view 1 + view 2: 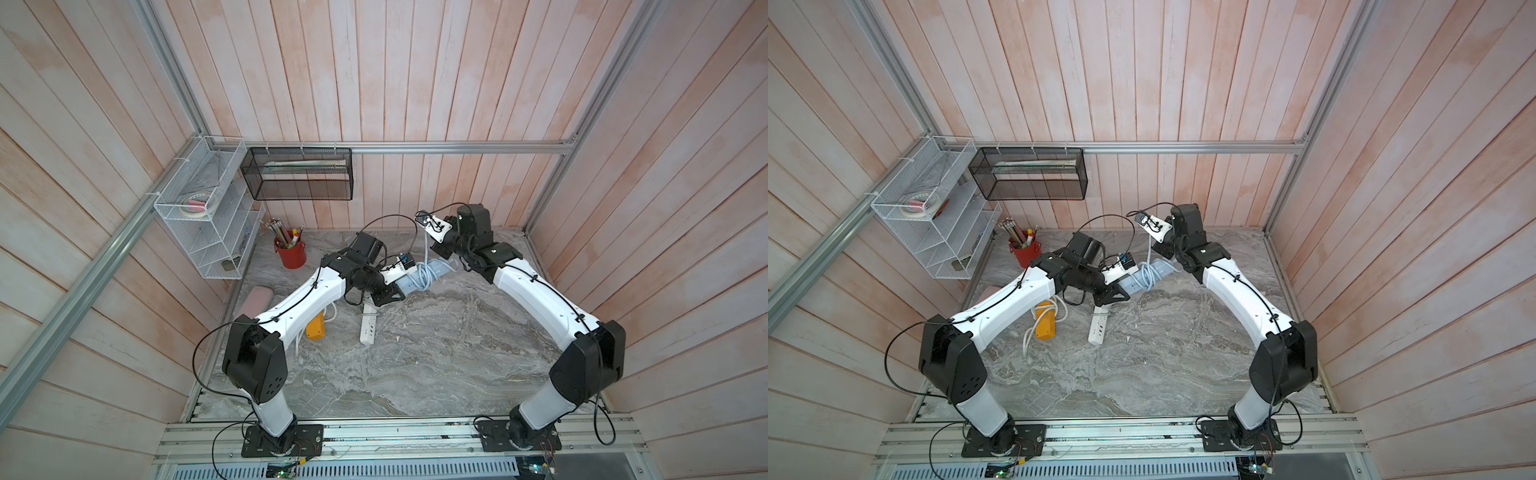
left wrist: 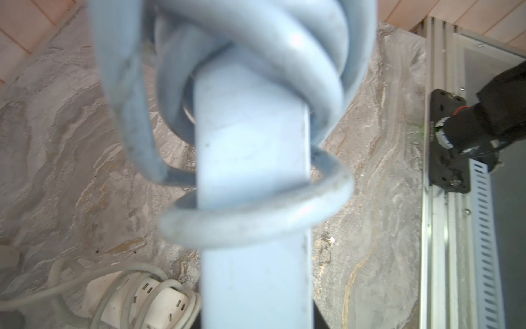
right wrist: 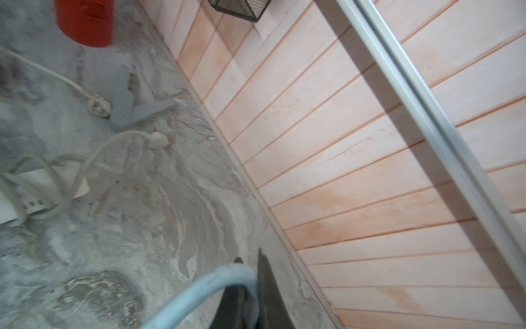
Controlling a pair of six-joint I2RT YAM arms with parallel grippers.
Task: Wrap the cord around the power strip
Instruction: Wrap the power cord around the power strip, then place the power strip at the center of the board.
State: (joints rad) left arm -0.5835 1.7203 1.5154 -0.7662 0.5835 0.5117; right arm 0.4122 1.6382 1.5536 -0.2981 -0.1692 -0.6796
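Pale-blue power strip [image 1: 444, 268] in closed left gripper [image 1: 395, 293], its cord [image 1: 426, 276] in closed right gripper [image 1: 434, 249].

The pale blue power strip [image 1: 444, 268] is a long bar set slantwise near the back of the table [image 1: 415, 353]. Its thick matching cord [image 1: 424, 277] circles the strip's middle in several loose, uneven coils, and a free length rises from them.

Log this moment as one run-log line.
left gripper: shut on blue power strip | right gripper: shut on cord | cord: looped around strip
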